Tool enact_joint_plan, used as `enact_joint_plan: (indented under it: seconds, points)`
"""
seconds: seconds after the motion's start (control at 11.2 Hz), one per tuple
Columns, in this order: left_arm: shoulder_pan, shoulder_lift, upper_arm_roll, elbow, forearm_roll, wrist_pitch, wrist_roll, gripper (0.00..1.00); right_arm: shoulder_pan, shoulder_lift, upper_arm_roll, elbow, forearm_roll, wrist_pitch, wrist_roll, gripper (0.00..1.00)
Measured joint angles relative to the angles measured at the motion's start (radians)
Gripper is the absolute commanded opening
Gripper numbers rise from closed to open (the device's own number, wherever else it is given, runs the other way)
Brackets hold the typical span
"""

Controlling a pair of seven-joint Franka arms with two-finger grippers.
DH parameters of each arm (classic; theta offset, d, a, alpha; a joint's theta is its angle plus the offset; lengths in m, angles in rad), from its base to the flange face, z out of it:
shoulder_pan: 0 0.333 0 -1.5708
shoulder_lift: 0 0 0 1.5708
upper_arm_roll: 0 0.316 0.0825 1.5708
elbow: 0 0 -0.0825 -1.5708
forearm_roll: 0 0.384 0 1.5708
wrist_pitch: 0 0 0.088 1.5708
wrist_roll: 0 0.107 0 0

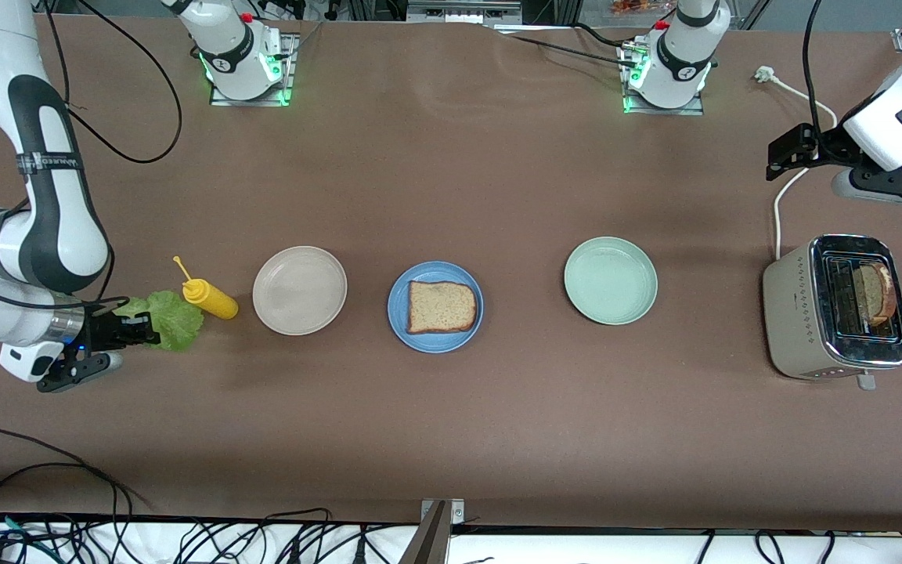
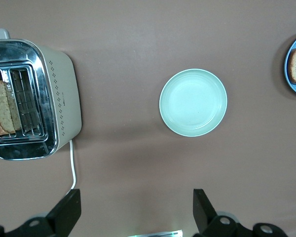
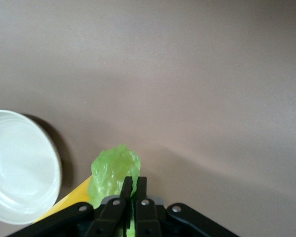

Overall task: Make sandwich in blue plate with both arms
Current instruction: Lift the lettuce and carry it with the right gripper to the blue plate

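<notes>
Tool duty first: my right tool (image 1: 142,327) is clamped on the lettuce leaf (image 1: 173,319), held up at the right arm's end of the table (image 1: 451,439), right beside the yellow mustard bottle (image 1: 211,298); in the right wrist view the fingers are pinched together on the leaf's edge. My left tool (image 1: 786,153) waits with its fingers spread wide and nothing between them, over the table at the left arm's end, roughly over the toaster's white cord. Working down in size: the toaster (image 1: 803,313) holds one bread slice (image 1: 878,293) in a slot. From the blue plate (image 1: 435,343), the beige plate (image 1: 299,290) sits at about nine o'clock and the pale green plate (image 1: 610,280) at about three; both are bare. The blue plate carries a single slice of brown bread (image 1: 441,306) lying flat, so I judge the sandwich barely begun, with leaf and top slice not yet on. What worries me: the pinch is only on the leaf's rim, so it could slip or tear in transit, and the bottle is close enough that a low sweep toward the plate might knock it over. The beige plate lies on the way too, and a careless release could land the leaf there instead.
</notes>
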Motion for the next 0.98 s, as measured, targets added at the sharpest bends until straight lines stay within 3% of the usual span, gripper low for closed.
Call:
enact_joint_plan:
  seconds: [0.27,0.63,0.98]
  points:
    - [-0.001,0.0,-0.001,0.0,0.0,0.0,0.0,1.0,0.0,-0.042,0.01,0.018,-0.002,-0.085,0.0,0.0]
    - [-0.001,0.0,-0.002,0.0,0.0,0.0,0.0,1.0,-0.002,-0.089,0.009,0.171,-0.005,-0.317,0.0,0.0]
    - [-0.001,0.0,-0.002,0.0,0.0,0.0,0.001,1.0,0.001,-0.1,0.016,0.221,-0.005,-0.388,0.107,0.0]
